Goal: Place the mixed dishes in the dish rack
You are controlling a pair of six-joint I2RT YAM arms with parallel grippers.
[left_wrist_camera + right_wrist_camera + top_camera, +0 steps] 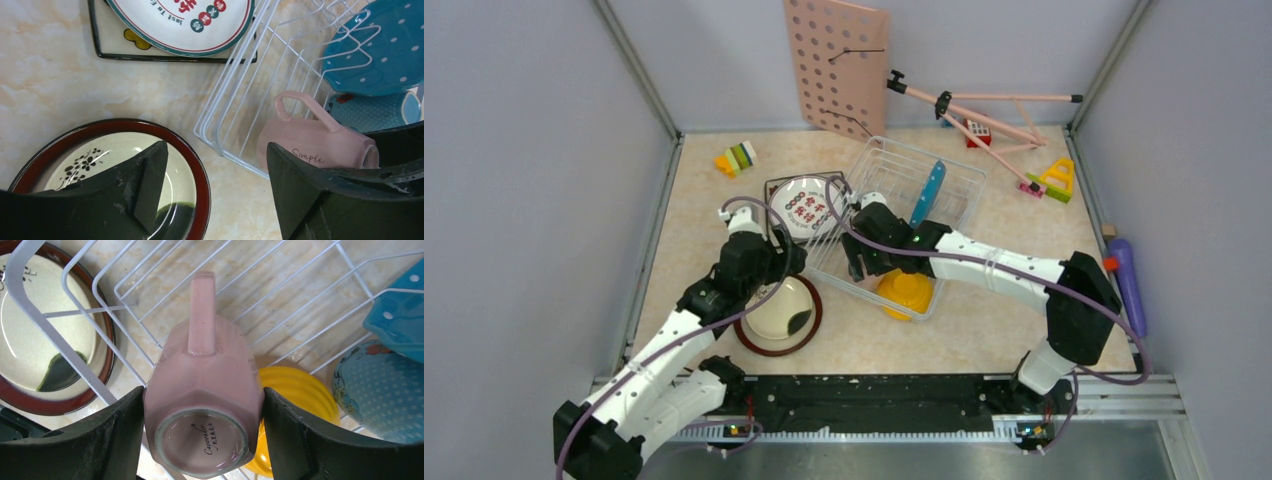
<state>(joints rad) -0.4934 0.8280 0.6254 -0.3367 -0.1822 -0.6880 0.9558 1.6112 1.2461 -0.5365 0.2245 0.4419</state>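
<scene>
My right gripper (202, 440) is shut on the pink cup (202, 385), base toward the camera, handle pointing away, at the near-left corner of the dish rack (894, 150). The cup also shows in the left wrist view (310, 142). In the rack are the yellow bowl (906, 290), the blue polka-dot plate (927, 192) standing on edge, and the blue-grey mug (375, 390). My left gripper (217, 165) is open and empty above the brown-rimmed plate (779, 315). The white plate with characters (809, 205) lies on the square floral plate (120, 42), left of the rack. The cream plate is in view.
A pink pegboard (836, 65) leans on the back wall, with a pink tripod (984, 115) lying beside it. Toy blocks sit at the back left (736, 158) and back right (1054, 180). A purple object (1127, 280) lies by the right wall.
</scene>
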